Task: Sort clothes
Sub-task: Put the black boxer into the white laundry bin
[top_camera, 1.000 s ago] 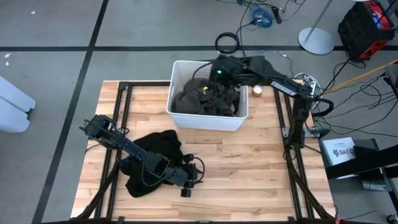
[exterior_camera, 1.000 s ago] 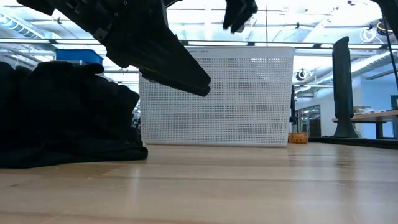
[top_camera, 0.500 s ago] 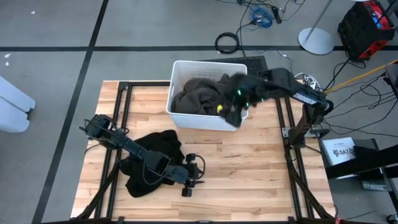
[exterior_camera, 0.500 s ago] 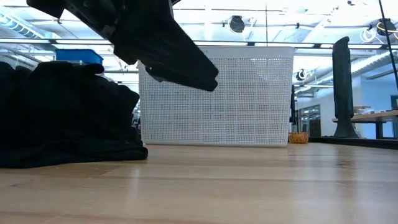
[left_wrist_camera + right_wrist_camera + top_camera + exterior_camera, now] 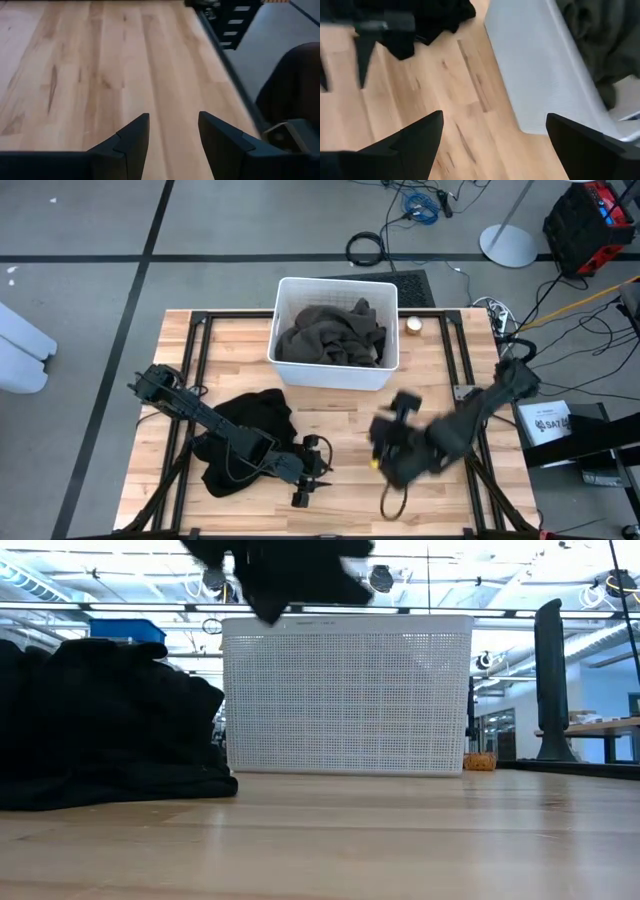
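Note:
Olive-brown clothes lie heaped in the white bin at the table's far middle; they also show in the right wrist view. A pile of black clothes rests on the wood at the near left. My left gripper hovers open just right of that pile, over bare wood. My right gripper hangs open above the table's near right, nothing between its fingers, pointing toward the bin's near wall and the black pile.
A small round tin sits on the table right of the bin. Black frame rails run along the table's edges. Bare wood lies between the bin and the near edge. Cables and gear lie on the floor beyond the table.
My right gripper has swung fast from above the bin toward the table's near edge and a little down, turning only slightly as it went, and stays open. My left gripper has risen a little beside the black pile. The clothes have not moved.

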Controlling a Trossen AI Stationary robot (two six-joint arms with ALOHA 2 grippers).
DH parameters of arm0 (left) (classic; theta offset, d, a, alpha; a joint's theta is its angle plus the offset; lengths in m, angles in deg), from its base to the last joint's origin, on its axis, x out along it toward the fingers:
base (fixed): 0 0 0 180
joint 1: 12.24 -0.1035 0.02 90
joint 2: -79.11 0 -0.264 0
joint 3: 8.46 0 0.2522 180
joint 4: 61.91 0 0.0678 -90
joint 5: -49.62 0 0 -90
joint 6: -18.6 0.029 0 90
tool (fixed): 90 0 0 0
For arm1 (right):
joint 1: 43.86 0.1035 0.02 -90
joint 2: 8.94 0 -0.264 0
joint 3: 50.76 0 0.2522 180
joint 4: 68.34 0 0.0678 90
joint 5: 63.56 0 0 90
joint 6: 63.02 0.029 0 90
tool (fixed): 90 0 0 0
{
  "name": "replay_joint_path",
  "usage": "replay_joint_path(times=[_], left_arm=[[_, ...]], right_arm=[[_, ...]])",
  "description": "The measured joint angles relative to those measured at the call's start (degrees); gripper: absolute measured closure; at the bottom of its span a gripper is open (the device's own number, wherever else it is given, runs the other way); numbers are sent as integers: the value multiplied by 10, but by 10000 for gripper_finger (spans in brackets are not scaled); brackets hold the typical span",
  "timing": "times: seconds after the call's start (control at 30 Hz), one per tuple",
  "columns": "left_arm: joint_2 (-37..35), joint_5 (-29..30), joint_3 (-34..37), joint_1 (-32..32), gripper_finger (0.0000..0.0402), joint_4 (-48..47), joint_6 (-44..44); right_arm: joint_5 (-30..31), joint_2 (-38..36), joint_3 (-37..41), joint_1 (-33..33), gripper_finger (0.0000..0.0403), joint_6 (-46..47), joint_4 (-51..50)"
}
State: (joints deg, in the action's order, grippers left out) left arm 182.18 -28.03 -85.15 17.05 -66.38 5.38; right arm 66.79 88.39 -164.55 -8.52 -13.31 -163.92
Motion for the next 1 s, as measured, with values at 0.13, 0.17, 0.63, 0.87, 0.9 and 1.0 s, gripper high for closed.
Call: replay_joint_path(times=[0.13,0.17,0.63,0.87,0.9,1.0], left_arm=[[-11,0,-59,18,222,-109,-2],[-16,1,-76,23,222,-147,-10],[-68,75,-236,153,222,-778,-350],[-67,103,-219,209,222,-828,-397],[-67,105,-219,209,222,-822,-404],[-65,109,-219,209,222,-785,-405]], right_arm=[[29,0,164,41,62,16,253],[27,0,200,42,62,0,331],[-37,1,415,57,62,-52,775],[-33,1,418,55,62,-39,777],[-33,1,418,55,62,-39,778],[-32,1,418,56,62,-39,778]])
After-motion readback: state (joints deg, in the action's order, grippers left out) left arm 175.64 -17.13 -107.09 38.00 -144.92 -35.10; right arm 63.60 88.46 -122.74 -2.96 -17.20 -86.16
